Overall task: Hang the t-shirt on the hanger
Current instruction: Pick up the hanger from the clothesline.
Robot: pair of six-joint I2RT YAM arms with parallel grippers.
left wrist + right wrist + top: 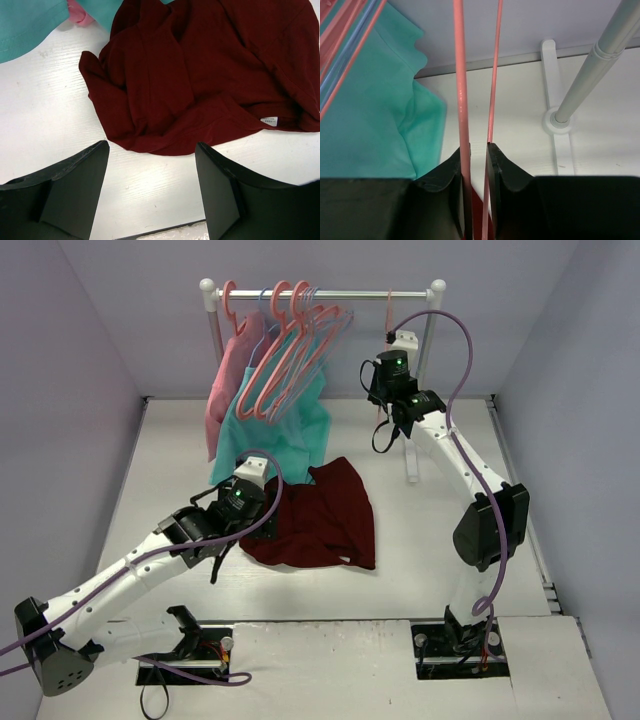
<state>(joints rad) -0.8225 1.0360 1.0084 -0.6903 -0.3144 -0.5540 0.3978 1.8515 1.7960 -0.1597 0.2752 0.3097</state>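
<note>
The right tool is clamped on both wires of the hanger, while the left tool gapes empty above the t-shirt.

Open table flanks the t-shirt; hanging garments and hangers crowd the space behind it.

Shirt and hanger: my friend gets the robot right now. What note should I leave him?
The left gripper is open, high over the table, just short of the shirt. It holds nothing.
The right gripper is shut on the hanger, both its wires between the jaws. The hanger hangs on the rail.
The shirt lies crumpled on the table in front of the rail, neck tag showing.
Done: hanger gripped.
Left: take the hanger off the rail and get the shirt onto it.
</note>
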